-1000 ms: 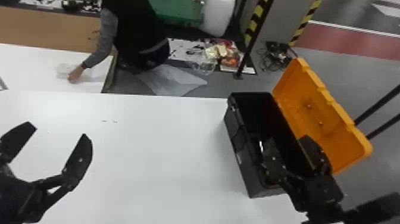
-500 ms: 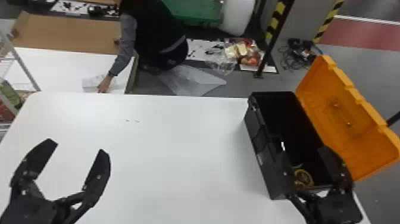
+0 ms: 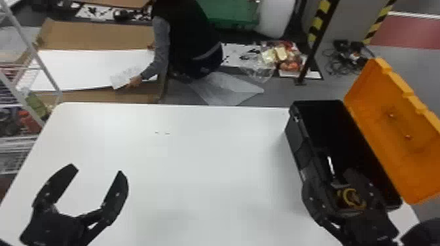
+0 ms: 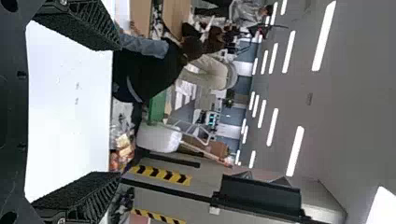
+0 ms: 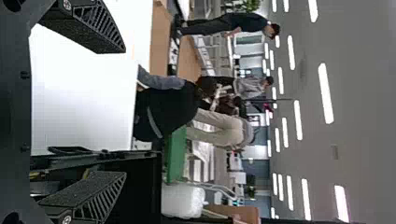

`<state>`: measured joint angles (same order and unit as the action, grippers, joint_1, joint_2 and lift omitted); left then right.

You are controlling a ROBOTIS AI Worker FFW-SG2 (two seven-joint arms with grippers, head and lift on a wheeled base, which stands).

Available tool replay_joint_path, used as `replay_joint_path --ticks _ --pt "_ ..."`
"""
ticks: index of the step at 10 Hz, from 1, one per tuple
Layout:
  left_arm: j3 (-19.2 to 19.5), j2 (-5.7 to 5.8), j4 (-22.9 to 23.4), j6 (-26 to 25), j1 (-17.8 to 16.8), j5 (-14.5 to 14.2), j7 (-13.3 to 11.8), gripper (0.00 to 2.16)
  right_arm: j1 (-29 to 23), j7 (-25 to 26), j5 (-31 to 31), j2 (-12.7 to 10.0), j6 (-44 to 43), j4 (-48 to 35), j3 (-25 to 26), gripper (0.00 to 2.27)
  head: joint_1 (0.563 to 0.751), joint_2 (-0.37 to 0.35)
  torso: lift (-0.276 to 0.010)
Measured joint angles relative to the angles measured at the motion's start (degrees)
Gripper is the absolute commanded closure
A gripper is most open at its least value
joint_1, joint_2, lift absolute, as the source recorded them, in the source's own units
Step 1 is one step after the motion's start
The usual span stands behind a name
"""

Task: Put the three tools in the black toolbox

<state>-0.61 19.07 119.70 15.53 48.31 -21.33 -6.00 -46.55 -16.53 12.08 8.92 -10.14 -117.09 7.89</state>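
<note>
Both spread wide: left claw [image 3: 98, 170], right claw [image 3: 328, 178] at black toolbox [image 3: 296, 147]. Yellow ring-shaped thing [image 3: 346, 199] inside looks stiff, light; grab rim.

A workshop or lab, by its hazard-striped posts [image 3: 317, 27], grey floor [image 3: 281, 93] with a red strip [image 3: 409, 32], wire rack [image 3: 19, 140] and white bench [image 3: 203, 147]. Rows of strip lights [image 5: 326, 93] run along the broad grey ceiling [image 5: 364, 70].
</note>
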Motion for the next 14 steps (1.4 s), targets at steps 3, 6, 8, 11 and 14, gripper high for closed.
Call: replay_joint_path --ticks 3,6,8,11,14 --pt "2.82 -0.59 5.10 -14.02 -0.35 0.24 -0.67 0.07 2.18 0.79 0.52 0.21 7.04 -2.45 0.31 0.06 0.695 -0.047 -0.055" --pt "3.40 -1.88 6.23 -15.38 -1.02 1.35 -0.54 0.07 2.43 2.25 2.32 -0.41 6.45 -3.54 0.76 0.06 0.695 -0.055 -0.055" --pt "3.41 -1.93 6.22 -15.33 -1.53 1.28 -0.66 0.07 2.28 2.59 3.09 -1.00 6.23 -4.15 1.30 0.06 0.695 -0.063 -0.055" --pt "3.28 -1.93 6.18 -15.03 -1.81 1.12 -0.87 0.07 2.04 2.65 3.13 -1.59 5.80 -4.39 1.43 0.06 0.695 -0.068 -0.055" --pt "3.22 -2.16 6.18 -14.79 -2.02 1.20 -1.08 0.07 1.94 2.69 3.25 -1.71 5.22 -4.42 1.44 0.06 0.695 -0.070 -0.055"
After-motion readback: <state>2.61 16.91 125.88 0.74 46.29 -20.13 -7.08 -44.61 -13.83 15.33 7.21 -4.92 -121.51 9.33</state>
